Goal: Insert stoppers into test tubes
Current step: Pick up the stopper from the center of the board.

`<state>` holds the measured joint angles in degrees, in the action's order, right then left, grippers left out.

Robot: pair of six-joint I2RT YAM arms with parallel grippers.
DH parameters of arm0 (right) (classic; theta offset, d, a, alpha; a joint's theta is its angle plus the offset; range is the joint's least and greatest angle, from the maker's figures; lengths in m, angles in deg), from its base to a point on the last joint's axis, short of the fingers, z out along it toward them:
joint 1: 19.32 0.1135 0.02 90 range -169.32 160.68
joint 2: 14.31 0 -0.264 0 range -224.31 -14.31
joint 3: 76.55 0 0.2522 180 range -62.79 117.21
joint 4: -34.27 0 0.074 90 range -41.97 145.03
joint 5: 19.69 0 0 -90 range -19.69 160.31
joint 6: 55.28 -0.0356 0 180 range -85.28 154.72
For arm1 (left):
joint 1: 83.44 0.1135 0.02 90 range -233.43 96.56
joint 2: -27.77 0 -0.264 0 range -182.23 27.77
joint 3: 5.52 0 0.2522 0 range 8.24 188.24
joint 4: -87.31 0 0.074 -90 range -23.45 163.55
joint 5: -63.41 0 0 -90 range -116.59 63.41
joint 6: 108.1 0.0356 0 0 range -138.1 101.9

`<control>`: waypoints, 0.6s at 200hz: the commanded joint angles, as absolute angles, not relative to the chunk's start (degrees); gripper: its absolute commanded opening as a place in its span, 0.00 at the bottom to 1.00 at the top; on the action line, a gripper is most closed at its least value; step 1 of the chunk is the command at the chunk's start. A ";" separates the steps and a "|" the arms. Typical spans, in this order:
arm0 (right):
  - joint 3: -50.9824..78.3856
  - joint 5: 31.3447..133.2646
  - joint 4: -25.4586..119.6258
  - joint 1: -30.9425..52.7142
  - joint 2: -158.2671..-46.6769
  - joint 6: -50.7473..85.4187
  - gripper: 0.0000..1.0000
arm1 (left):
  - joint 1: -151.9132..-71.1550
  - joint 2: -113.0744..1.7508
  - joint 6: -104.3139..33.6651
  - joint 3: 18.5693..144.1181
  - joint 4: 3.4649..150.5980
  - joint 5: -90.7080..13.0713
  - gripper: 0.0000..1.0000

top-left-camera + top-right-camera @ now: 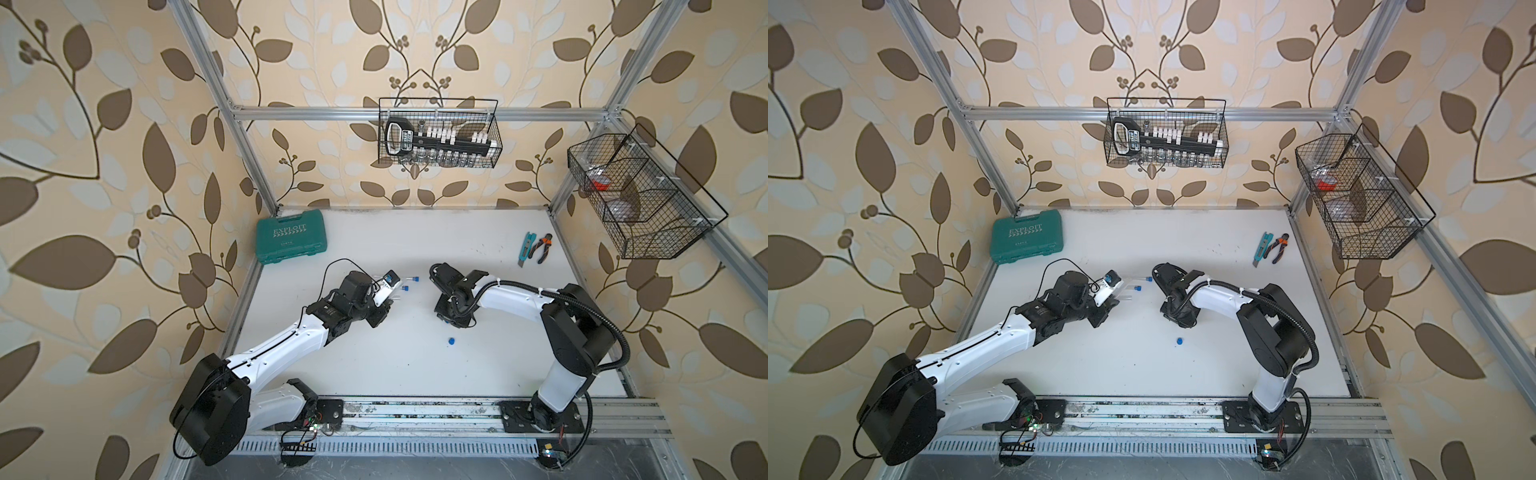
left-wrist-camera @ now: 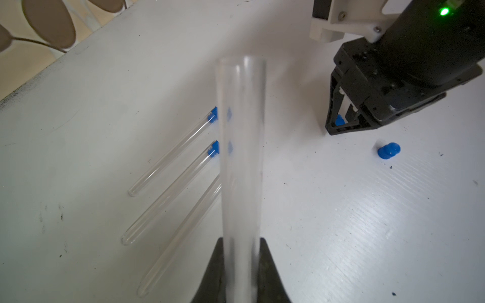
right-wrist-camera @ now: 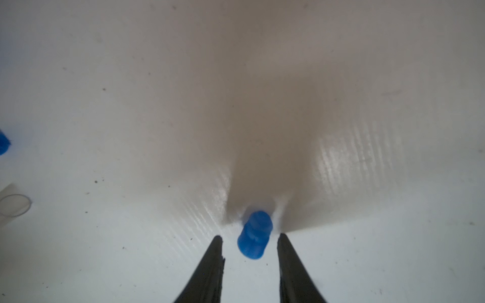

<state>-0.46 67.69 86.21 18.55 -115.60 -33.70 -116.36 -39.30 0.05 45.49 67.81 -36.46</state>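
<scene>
The left gripper (image 2: 241,240) is squeezed tight on a clear test tube (image 2: 241,136). The tube sticks out from between the two black fingers (image 2: 216,265). Its far end is open, with no plug in it.

Three more tubes lie flat on the white table (image 1: 415,374). They lie side by side, near the middle of the table. The first tube (image 2: 170,157) has a blue plug (image 2: 213,115) pushed into its end. The second tube (image 2: 168,194), just beside it, has a blue plug (image 2: 214,148) in its end too. The third tube (image 2: 181,236) has nothing in it that I can see, but the tube in the gripper hides its end.

The right gripper (image 3: 249,236) is down low at the table, near the middle. Its two fingers (image 3: 210,267) are apart, one on each side of a blue stopper (image 3: 256,230) that lies on the table. A thin gap shows on each side of the stopper, so the fingers do not touch it.

One loose stopper (image 1: 452,340) lies by itself. It is between the right gripper and the front edge, where the arms are bolted down.

A green tool case (image 1: 291,235) sits in the back left corner of the table. A knife (image 1: 527,247) and some pliers (image 1: 544,245) lie just beside each other near the back right corner.
</scene>
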 commanded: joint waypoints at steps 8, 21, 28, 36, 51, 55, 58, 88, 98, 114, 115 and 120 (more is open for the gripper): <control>0.07 67.05 87.23 18.66 -116.90 -35.70 0.32 | -116.04 -37.93 1.22 45.07 70.03 -35.57 0.00; 0.05 67.10 87.23 18.57 -117.30 -35.64 0.30 | -116.02 -38.05 1.32 45.07 70.04 -35.70 0.00; -0.08 67.05 87.23 18.48 -117.48 -35.52 0.29 | -116.01 -38.06 1.32 45.07 70.12 -35.73 0.00; -0.10 67.03 87.28 18.52 -117.68 -35.44 0.28 | -116.04 -38.06 1.41 45.04 70.12 -35.79 0.00; -0.06 66.90 87.50 18.40 -118.14 -35.33 0.27 | -116.01 -38.08 1.59 45.00 70.25 -35.97 0.00; -0.05 66.88 87.58 18.39 -118.21 -35.33 0.27 | -116.01 -38.06 1.66 45.00 70.29 -35.98 0.00; -0.04 66.88 87.66 18.39 -118.27 -35.26 0.27 | -116.04 -38.11 1.67 44.98 70.34 -35.98 0.00; -0.19 66.55 87.78 18.31 -118.81 -34.93 0.24 | -116.00 -38.41 1.76 45.03 70.56 -35.87 0.00; -0.31 66.52 87.65 18.32 -118.96 -34.69 0.23 | -116.02 -38.50 1.85 45.07 70.47 -35.97 0.00; -0.43 66.39 87.47 18.30 -119.11 -34.37 0.21 | -116.04 -38.35 1.98 45.09 70.30 -35.91 0.00; -0.45 66.42 87.48 18.30 -119.14 -34.37 0.21 | -116.04 -38.34 2.00 45.08 70.30 -35.91 0.00; -0.44 66.44 87.45 18.30 -119.15 -34.23 0.20 | -116.03 -38.33 2.01 45.07 70.22 -35.80 0.00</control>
<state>-0.44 67.65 86.40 18.44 -116.83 -33.55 -116.36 -39.30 1.23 45.36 68.93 -36.46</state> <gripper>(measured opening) 0.211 0.150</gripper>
